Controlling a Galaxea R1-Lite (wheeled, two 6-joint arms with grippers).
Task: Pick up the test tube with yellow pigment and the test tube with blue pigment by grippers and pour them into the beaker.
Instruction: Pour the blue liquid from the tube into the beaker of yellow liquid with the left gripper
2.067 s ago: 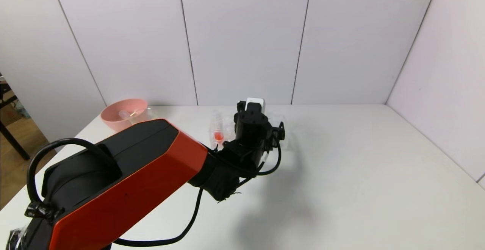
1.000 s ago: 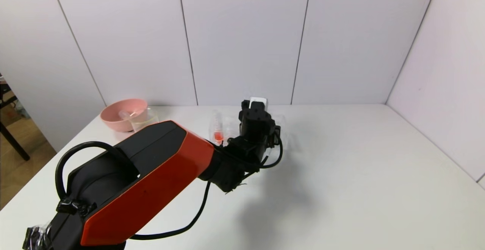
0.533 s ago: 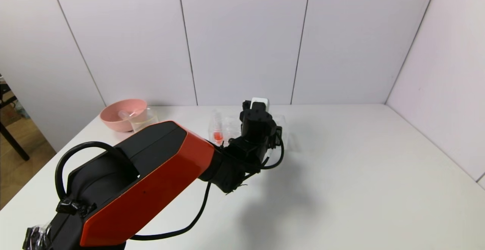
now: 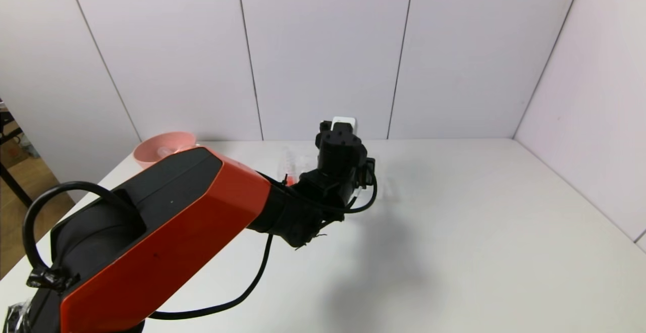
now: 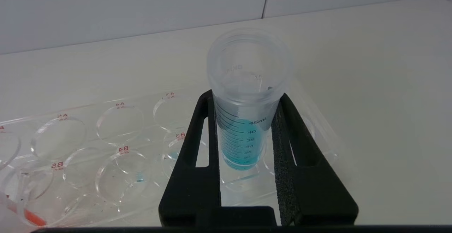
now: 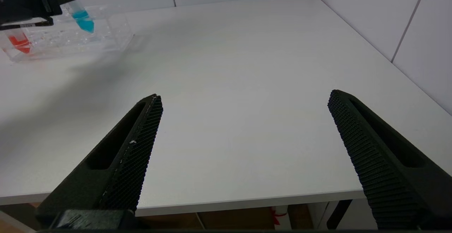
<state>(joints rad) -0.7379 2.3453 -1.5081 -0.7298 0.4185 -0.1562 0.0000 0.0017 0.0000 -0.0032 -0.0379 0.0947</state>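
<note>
My left gripper is shut on the test tube with blue pigment. It holds the tube upright, with the blue tip still inside the clear rack. In the head view the left gripper is over the rack at the table's far middle and hides the tube. The right wrist view shows the blue tube partly lifted, its tip still in the rack. My right gripper is open and empty over the table's front edge. The beaker is hidden behind my left arm. I cannot make out the yellow tube.
A red-tipped tube stands in the rack's end away from the blue tube. A pink bowl sits at the far left, partly behind my left arm. White wall panels close off the back and right of the table.
My left gripper has risen with the blue tube, its tip still in the rack. My left arm has swung up and now hides the beaker and part of the bowl.
</note>
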